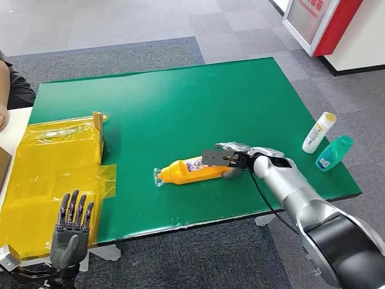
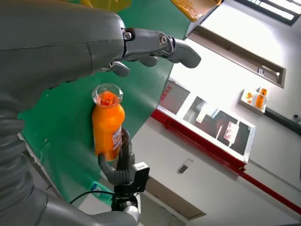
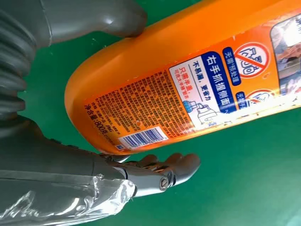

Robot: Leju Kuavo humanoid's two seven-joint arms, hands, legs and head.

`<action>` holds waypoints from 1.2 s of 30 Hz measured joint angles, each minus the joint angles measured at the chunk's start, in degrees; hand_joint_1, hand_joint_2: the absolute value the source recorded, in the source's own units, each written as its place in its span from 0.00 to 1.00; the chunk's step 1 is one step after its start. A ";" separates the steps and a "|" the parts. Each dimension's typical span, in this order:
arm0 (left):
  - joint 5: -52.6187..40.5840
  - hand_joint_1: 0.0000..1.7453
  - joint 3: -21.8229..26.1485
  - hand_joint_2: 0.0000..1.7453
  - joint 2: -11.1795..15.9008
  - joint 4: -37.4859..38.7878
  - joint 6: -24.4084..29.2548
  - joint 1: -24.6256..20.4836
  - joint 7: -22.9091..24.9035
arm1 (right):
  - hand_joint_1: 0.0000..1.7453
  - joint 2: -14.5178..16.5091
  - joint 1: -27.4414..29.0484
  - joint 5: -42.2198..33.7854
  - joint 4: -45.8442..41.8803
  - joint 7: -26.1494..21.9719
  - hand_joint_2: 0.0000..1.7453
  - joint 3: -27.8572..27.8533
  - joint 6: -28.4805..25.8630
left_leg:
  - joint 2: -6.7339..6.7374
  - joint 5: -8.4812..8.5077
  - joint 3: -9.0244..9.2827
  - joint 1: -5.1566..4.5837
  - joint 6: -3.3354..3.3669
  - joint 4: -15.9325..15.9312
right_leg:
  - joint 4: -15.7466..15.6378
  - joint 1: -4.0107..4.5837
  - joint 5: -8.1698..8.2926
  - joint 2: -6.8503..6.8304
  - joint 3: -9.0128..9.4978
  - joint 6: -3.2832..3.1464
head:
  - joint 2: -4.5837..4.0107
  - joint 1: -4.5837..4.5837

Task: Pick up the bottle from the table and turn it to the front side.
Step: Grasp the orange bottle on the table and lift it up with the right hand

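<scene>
An orange bottle [image 1: 193, 171] with a clear cap lies on its side on the green table [image 1: 181, 108], cap pointing toward my left. My right hand [image 1: 235, 159] wraps the bottle's base end, and the bottle still rests on the table. In the right wrist view the thumb [image 3: 106, 19] presses one side of the bottle [image 3: 170, 70] and the fingers [image 3: 163, 172] lie along the other; the label with the barcode faces the camera. My left hand [image 1: 70, 232] hovers at the table's near left corner, fingers spread, holding nothing. The left wrist view shows the bottle [image 2: 106, 125] cap-end on.
A crumpled yellow plastic bag over a box [image 1: 54, 168] covers the table's left part. A white bottle with a yellow cap [image 1: 319, 132] and a teal bottle [image 1: 335, 152] lie near the table's right edge. A person's arm [image 1: 9, 84] is at the far left.
</scene>
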 joint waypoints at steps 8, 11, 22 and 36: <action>0.10 0.00 -0.02 1.00 0.10 0.45 0.01 -0.06 0.00 | 1.00 -0.07 -1.51 -1.11 2.48 -1.44 1.00 2.26 -0.46 | 0.00 0.00 0.01 0.00 0.00 0.00 | 0.00 0.00 0.00 0.01 0.00 0.00 | 0.00 0.00; 0.25 0.00 -0.02 1.00 0.15 0.48 0.17 -0.01 0.00 | 1.00 -0.33 -1.44 -1.84 2.49 -1.86 1.00 3.09 -1.47 | 0.00 0.00 0.01 0.00 0.00 0.00 | 0.00 0.00 0.00 0.01 0.00 0.00 | 0.00 0.00; -0.81 0.00 0.75 1.00 0.41 0.00 2.27 1.62 -0.07 | 1.00 -3.32 10.55 -15.91 -18.44 -2.77 1.00 2.51 -12.63 | -0.01 -0.08 -0.02 0.01 -0.03 0.00 | -0.01 0.01 -0.07 0.01 -0.04 0.00 | 0.00 0.00; -3.96 0.00 -6.04 1.00 0.88 -11.59 15.90 0.52 8.49 | 1.00 9.43 29.42 -19.83 -37.62 -12.44 1.00 -2.92 -17.36 | -0.01 -0.11 -0.03 0.06 -0.12 0.00 | 0.00 0.09 -0.16 0.00 -0.07 -0.12 | 0.00 -0.01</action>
